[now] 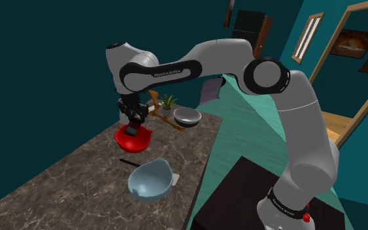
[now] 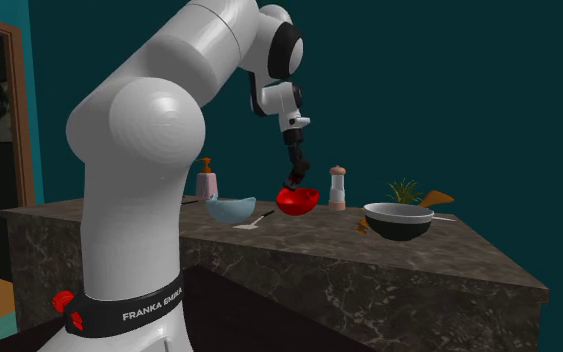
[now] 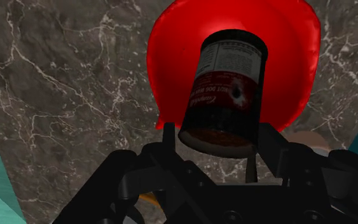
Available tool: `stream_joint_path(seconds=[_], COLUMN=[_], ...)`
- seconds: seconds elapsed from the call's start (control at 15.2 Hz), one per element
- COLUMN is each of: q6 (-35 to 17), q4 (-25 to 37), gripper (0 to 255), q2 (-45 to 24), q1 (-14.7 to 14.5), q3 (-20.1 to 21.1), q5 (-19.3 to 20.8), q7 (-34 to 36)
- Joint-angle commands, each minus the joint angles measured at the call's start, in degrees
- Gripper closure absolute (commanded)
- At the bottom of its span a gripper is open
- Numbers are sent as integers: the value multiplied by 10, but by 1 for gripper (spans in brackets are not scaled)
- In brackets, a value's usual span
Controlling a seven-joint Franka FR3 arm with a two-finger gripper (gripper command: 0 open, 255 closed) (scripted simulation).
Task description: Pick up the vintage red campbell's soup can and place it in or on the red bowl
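The soup can (image 3: 225, 89) has a dark red label with a pale panel, and my gripper (image 3: 217, 137) is shut on its lower end, one black finger on each side. It hangs slightly tilted directly over the red bowl (image 3: 171, 57), whose glossy inside spreads out behind it. In the shoulder view the gripper (image 1: 134, 124) points down just above the red bowl (image 1: 133, 138), which rests on the dark marble counter (image 1: 58, 176). From the second exterior view the gripper (image 2: 291, 180) reaches the rim of the red bowl (image 2: 297, 201).
A pale blue bowl (image 1: 151, 180) stands upright near the counter's front edge, with a thin utensil (image 1: 131, 162) beside it. A grey metal bowl (image 1: 187, 117) and a small plant (image 1: 168, 101) stand behind the red bowl. A shaker (image 2: 338, 187) and a soap dispenser (image 2: 206, 180) stand nearby.
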State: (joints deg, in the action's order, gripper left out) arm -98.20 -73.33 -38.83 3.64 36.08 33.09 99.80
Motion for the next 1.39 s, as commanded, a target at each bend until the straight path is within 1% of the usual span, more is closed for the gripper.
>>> stream_joint_path(seconds=[0.0,0.33,0.79,0.86,1.19,1.32], q6=[-13,-41,-41,-41,-41,-8], q4=[-12,-33,-33,-33,-33,-3], gripper=[255,255,255,0,0,0], q2=[-2,-12,-12,-12,-12,-7], q1=[2,4,4,4,4,-5], q3=[-1,-5,-5,-5,-5,-1], q5=[2,9,9,9,9,3], q7=[5,14,14,14,14,8])
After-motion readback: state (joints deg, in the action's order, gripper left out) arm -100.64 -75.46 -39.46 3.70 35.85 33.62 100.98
